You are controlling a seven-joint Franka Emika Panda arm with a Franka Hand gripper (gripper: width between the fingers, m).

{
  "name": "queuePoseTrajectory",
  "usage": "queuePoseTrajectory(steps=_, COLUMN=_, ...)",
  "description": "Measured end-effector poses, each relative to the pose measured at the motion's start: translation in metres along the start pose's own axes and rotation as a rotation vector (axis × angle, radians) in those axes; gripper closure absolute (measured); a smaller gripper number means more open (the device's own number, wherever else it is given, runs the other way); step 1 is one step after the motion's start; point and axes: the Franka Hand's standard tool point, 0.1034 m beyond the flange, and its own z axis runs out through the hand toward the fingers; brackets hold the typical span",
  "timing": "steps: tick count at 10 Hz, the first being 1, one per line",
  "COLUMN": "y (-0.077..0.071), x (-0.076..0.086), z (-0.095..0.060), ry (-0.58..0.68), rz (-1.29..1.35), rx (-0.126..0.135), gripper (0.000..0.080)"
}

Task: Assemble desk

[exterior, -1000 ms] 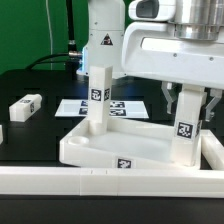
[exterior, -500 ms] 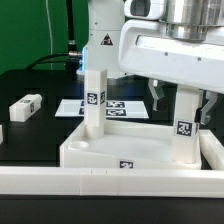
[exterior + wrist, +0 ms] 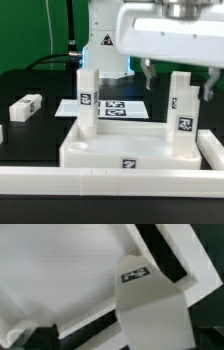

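White desk top [image 3: 110, 150] holds three upright legs [image 3: 87, 100] [image 3: 181, 115]; end effector [image 3: 178, 78] above, fingers apart, empty.

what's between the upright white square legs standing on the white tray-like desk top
Bare desk top floor lies between the far-left leg and the right legs, seen in the exterior view.

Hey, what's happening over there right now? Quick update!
Tool open, holding nothing, raised above the desk top. Three legs standing upright in it. One loose leg lying on the table. Nothing in the way.
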Motion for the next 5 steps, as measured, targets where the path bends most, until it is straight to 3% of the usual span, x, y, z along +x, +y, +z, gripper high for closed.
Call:
queuePoseTrajectory(steps=2, y=0.028, x=0.013, z=-0.024, ry=-0.007, rz=-0.036, rx=0.049, gripper=0.0151)
queuePoseTrajectory(steps=3, y=0.044, x=0.026, z=-0.026, ry=-0.001, rz=-0.043, rx=0.045, gripper=0.0151)
queuePoseTrajectory(steps=5, y=0.039, x=0.02, z=-0.023, ry=-0.005, rz=-0.042, rx=0.043, gripper=0.0151)
